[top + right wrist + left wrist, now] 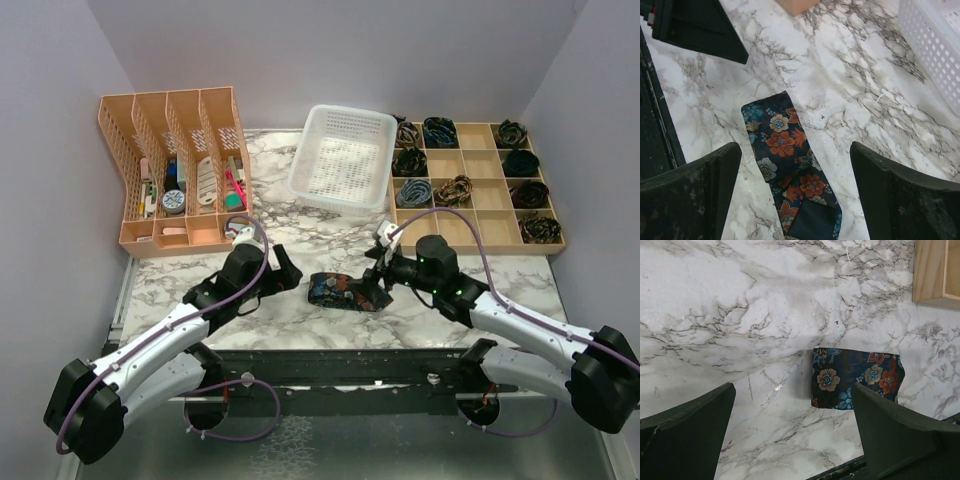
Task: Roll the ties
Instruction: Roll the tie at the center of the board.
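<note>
One flat tie (340, 290) is counted between the left fingers (685, 440) and right fingers (690, 195). Beyond them are counted nine rolled ties (438, 130), one wooden tray (470, 246), one white basket (345, 112) and one file rack (215, 115).

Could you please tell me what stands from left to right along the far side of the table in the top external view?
Orange desk organizer → white basket → wooden compartment tray.

Folded tie (338, 291) on marble table (300, 225)
</note>
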Robot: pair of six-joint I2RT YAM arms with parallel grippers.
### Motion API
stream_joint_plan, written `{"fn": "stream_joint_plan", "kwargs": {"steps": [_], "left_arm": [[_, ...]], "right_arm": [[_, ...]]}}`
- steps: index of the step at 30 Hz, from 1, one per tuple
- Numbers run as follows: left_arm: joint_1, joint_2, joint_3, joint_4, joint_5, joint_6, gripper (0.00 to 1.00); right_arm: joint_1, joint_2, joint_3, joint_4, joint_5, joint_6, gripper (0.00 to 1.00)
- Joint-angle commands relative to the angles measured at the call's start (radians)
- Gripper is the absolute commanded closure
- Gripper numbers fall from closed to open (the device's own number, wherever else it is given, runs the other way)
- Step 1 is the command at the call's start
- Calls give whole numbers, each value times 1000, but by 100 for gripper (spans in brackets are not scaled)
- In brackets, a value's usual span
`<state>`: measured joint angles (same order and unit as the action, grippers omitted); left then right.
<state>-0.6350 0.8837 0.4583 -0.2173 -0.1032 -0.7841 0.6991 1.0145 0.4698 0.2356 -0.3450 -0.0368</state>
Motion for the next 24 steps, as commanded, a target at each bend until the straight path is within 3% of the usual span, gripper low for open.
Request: {"fn": "stream_joint_plan", "kwargs": {"steps": [1, 6, 10, 14, 24], "left_arm": [[23, -36, -30, 25, 34, -21, 1], [45, -51, -48, 19, 36, -26, 1], [56, -53, -48, 2, 43, -30, 1], [57, -86, -50, -46, 27, -29, 1], [64, -126, -70, -57, 24, -28, 1]], "right_arm": [[57, 29, 53, -51, 22, -155, 3], [102, 85, 112, -140, 0, -272, 0], [106, 131, 145, -162, 96, -257, 0], [106, 173, 162, -205, -9, -316, 0], [106, 312, 204, -198, -76, -344, 0]]}}
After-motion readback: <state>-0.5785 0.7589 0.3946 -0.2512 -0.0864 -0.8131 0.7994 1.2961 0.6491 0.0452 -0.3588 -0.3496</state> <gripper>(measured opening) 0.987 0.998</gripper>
